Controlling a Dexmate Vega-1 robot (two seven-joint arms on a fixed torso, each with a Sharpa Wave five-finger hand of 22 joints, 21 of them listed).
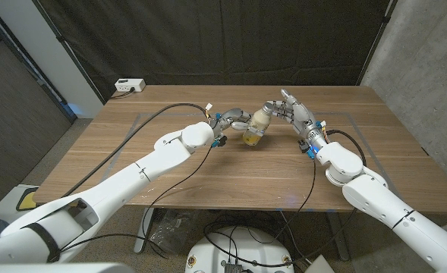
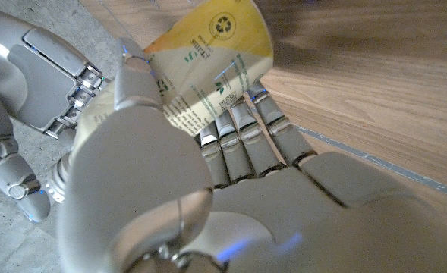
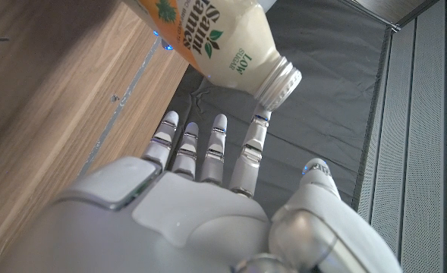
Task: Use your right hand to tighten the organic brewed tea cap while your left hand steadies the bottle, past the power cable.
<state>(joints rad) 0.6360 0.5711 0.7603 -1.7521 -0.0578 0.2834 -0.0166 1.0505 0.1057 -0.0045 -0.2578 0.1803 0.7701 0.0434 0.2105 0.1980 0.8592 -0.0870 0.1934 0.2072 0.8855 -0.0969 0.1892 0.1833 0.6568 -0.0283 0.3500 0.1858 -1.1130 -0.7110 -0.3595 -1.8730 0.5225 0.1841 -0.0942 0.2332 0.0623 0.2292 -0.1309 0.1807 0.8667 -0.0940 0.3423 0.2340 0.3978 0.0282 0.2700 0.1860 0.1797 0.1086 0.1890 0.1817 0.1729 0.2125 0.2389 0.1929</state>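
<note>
I count one tea bottle (image 1: 256, 126), near the middle of the wooden counter (image 1: 208, 171), lifted and tilted between my two hands. My left hand (image 1: 234, 121) grips its body; the left wrist view shows fingers (image 2: 238, 140) and thumb wrapped around the yellow and white label (image 2: 208, 64). My right hand (image 1: 285, 108) is spread with nothing in it, fingers partly bent, just beside the bottle's neck. In the right wrist view one fingertip (image 3: 259, 121) sits close under the capped neck (image 3: 278, 82); I cannot tell whether it touches.

That neck has a white ridged cap on it. The label is cut off, so only part of the print reads.

One black cable (image 1: 143, 125) crosses the counter's left side toward the left arm, and another (image 1: 314, 178) loops by the right forearm. One white power strip (image 1: 129, 86) lies at the far left corner. In the head view the bottle's middle is half hidden behind my left hand.
</note>
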